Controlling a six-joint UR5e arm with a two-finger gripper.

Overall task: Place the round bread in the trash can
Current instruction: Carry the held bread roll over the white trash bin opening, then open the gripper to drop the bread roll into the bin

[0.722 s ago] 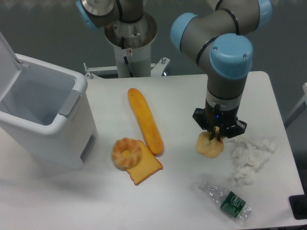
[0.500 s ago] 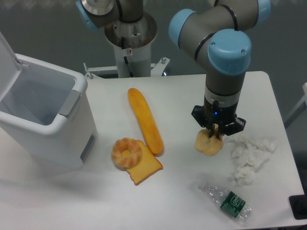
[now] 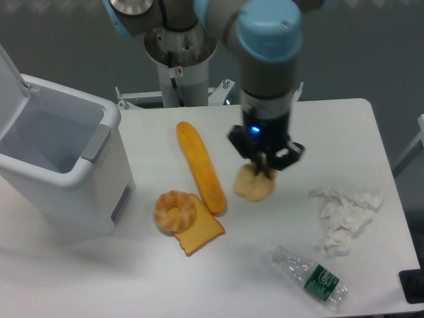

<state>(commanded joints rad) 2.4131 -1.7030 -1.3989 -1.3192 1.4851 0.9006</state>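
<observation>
While gripped, round bread [image 3: 254, 186] under fingers [image 3: 263, 168]

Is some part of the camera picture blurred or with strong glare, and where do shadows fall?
Camera view: the gripper and the round bread it clamps look slightly soft, likely motion blur; the baguette and the trash can are sharper. No strong glare; the white table is evenly lit. Shadows are soft, the clearest below the trash can.
</observation>
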